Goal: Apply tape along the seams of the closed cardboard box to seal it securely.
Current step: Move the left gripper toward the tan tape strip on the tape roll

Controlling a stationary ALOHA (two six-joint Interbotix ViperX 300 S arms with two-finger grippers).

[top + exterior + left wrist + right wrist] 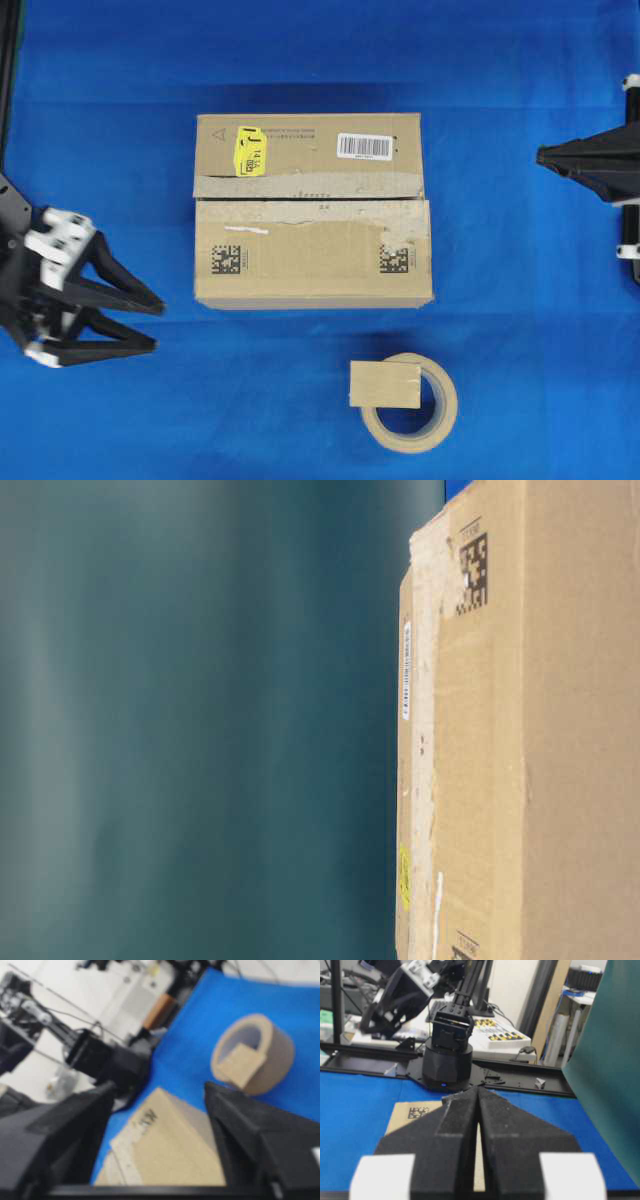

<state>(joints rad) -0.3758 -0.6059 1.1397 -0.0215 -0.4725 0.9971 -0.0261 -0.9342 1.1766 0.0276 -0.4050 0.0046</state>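
The cardboard box (312, 210) lies closed in the middle of the blue cloth. Its seam (310, 198) runs left to right across the top, edged with torn greyish old tape. The tape (385, 384), a small tan rectangle, rests against the left side of the tape roll (425, 415) in front of the box. My left gripper (158, 322) is open and empty, left of the box and apart from it. In the left wrist view the box corner (175, 1155) shows between its fingers, with the tape (243, 1065) beyond. My right gripper (540, 155) is shut, to the right of the box.
The right wrist view shows the shut fingers (478, 1089) pointing over the box (415, 1112) towards the left arm's base (447, 1067). The table-level view is filled by the box side (540, 730) and a teal backdrop.
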